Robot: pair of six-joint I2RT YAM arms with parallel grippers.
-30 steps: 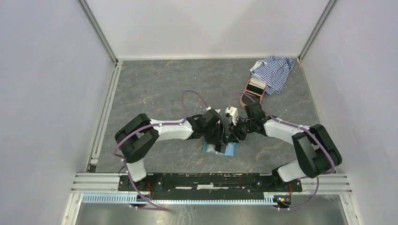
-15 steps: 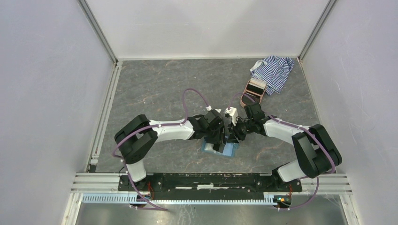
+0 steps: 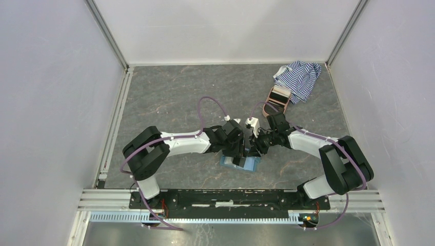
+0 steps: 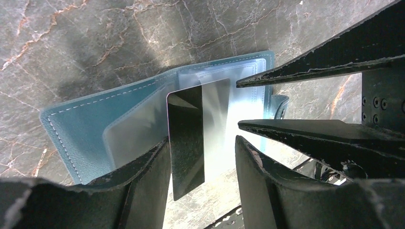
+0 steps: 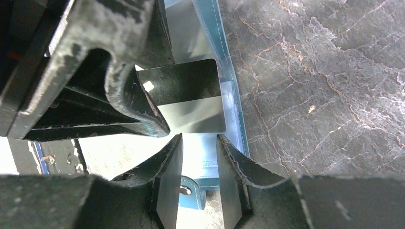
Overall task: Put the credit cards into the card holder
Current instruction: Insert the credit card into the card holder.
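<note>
Card holder [image 3: 252,165] lies open on the bench [image 3: 169,97], near middle, between both arms. Left pincer [image 4: 201,152], partly spread, grips a dark credit card [image 4: 186,138] by its side edges, with the card's far end over the clear sleeve. Right pincer [image 5: 199,140], at the left pincer's three o'clock, stands parted over the holder, gripping nothing. Pink case [image 3: 277,96] and striped cloth [image 3: 300,77] lie at one o'clock, in the far corner.

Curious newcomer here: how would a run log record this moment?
left gripper: holds credit card | credit card: over open card holder | right gripper: open
</note>
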